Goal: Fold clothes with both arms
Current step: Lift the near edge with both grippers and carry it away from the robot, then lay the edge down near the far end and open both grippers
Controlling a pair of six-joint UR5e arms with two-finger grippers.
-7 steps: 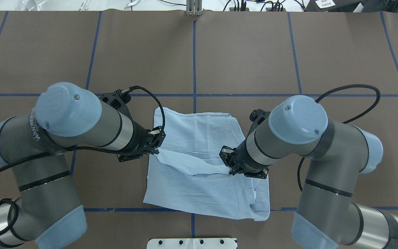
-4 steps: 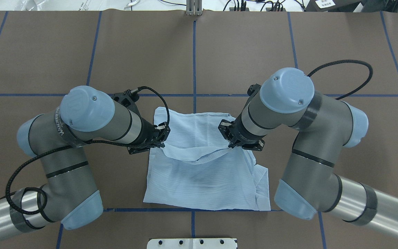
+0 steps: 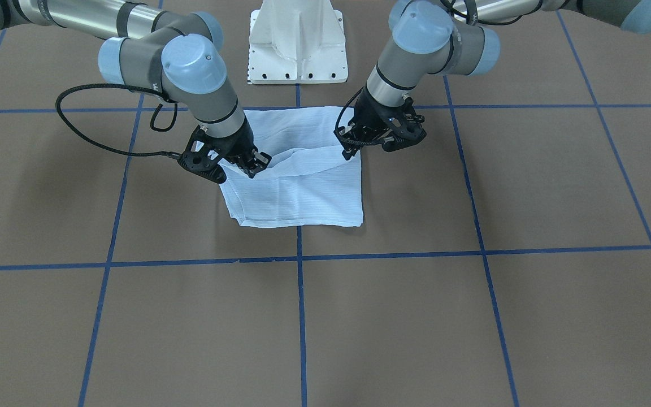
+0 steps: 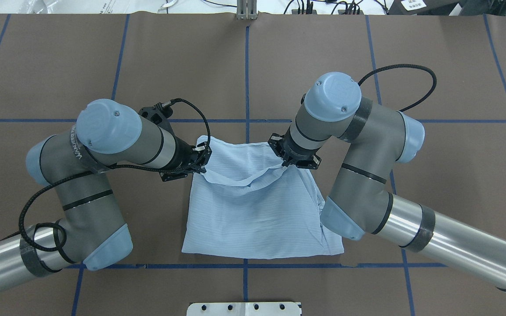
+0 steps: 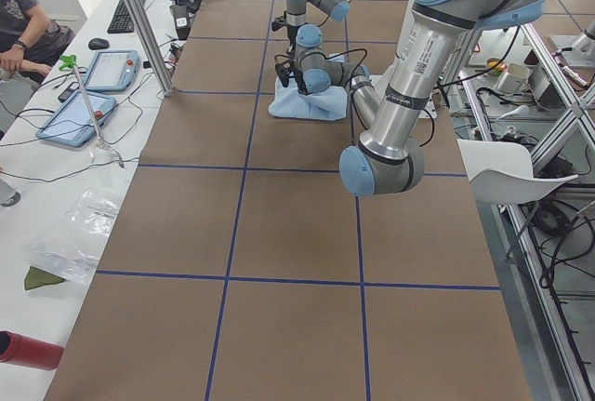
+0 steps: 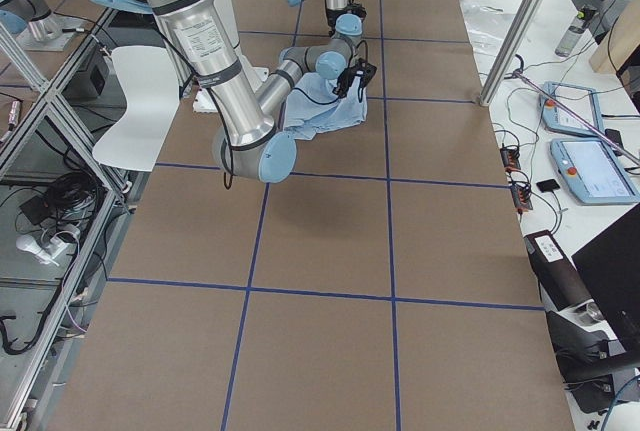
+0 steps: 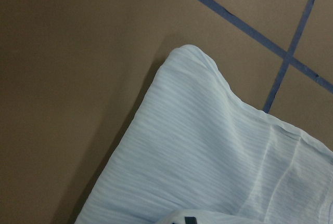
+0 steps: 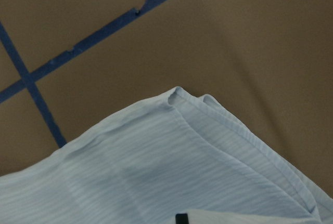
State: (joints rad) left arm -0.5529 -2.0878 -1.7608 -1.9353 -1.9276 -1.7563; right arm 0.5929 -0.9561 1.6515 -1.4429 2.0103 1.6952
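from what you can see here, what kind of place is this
Most likely a robotics lab, not a home: the left arm and right arm work a shirt on a table gridded with blue tape, and a side bench holds touchscreen pendants.

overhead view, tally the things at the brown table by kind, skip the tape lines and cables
light-blue shirt: 1
robot arms: 2, left arm, right arm
white pedestal base: 1
total: 4
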